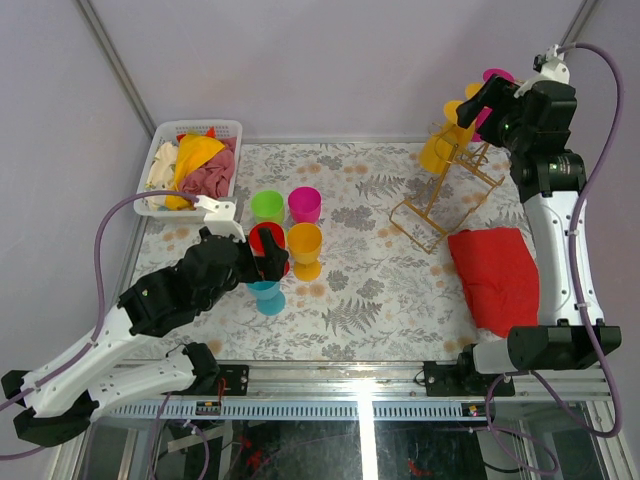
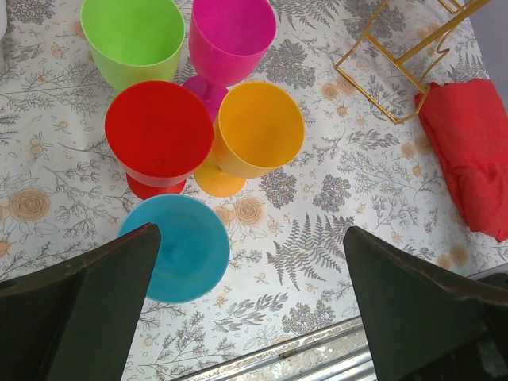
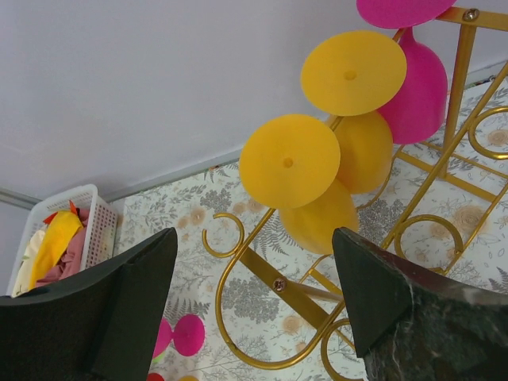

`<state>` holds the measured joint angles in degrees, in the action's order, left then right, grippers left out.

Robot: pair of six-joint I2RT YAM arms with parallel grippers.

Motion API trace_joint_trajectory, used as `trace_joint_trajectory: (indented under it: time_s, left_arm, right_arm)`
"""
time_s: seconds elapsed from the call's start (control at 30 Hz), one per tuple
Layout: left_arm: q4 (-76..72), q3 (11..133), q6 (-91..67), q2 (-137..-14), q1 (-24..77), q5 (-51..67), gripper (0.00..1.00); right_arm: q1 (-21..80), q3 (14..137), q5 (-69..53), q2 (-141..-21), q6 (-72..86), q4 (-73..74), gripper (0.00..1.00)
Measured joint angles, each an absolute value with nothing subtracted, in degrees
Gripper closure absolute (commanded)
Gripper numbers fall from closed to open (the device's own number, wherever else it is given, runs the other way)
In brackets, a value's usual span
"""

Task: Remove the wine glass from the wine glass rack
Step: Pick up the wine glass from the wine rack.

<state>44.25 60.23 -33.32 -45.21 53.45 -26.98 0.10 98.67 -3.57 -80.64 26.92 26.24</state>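
Note:
The gold wire wine glass rack (image 1: 432, 212) stands at the back right of the table. Two yellow wine glasses (image 1: 438, 150) and a pink one (image 1: 496, 76) hang upside down from its arms. My right gripper (image 1: 472, 104) is open and empty, raised beside the rack's top. In the right wrist view its fingers (image 3: 254, 235) stand just short of the lower yellow glass (image 3: 290, 161), above the rack's curled hook (image 3: 262, 270), touching nothing. My left gripper (image 1: 267, 258) is open and empty above five glasses standing on the table: green, pink, red (image 2: 159, 131), yellow and blue (image 2: 184, 246).
A white slatted basket (image 1: 200, 126) with cloths is at the back left. A folded red cloth (image 1: 495, 275) lies right of the rack's base. The table's metal front rail (image 1: 360, 372) runs along the near edge.

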Motion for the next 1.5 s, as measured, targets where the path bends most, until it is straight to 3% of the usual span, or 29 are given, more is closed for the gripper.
trace_joint_trajectory:
  time_s: [0.53, 1.5]
  left_arm:
    - [44.2, 60.2, -33.5, -43.9, 53.5, -26.5, 0.0]
    - [44.0, 59.6, -33.9, -43.7, 53.5, -25.5, 0.0]
  right_arm:
    - [-6.8, 99.4, -11.2, -88.6, 35.2, 23.6, 0.33]
    - [-7.5, 99.5, -15.1, -91.6, 38.8, 21.8, 0.5]
